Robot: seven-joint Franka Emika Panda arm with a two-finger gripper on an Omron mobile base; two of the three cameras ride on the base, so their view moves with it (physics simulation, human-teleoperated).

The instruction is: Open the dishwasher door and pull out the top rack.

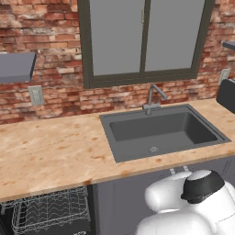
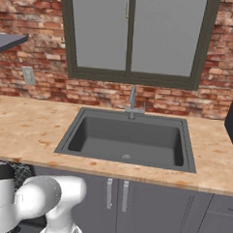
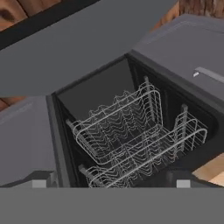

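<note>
Above top rack [image 3: 127, 131], jaws spread, empty

The scene is lit evenly and brightly, with no single light source to be made out. Only faint shading is seen inside the sink [image 1: 160, 131] and under the shelf [image 1: 16, 66] at far left. No glare is found on the counter [image 1: 50, 151]. All 3 pictures are softly blurred and pixelated; thin rack [image 3: 127, 131] wires are rendered jagged. The dishwasher's interior is dim.
</note>
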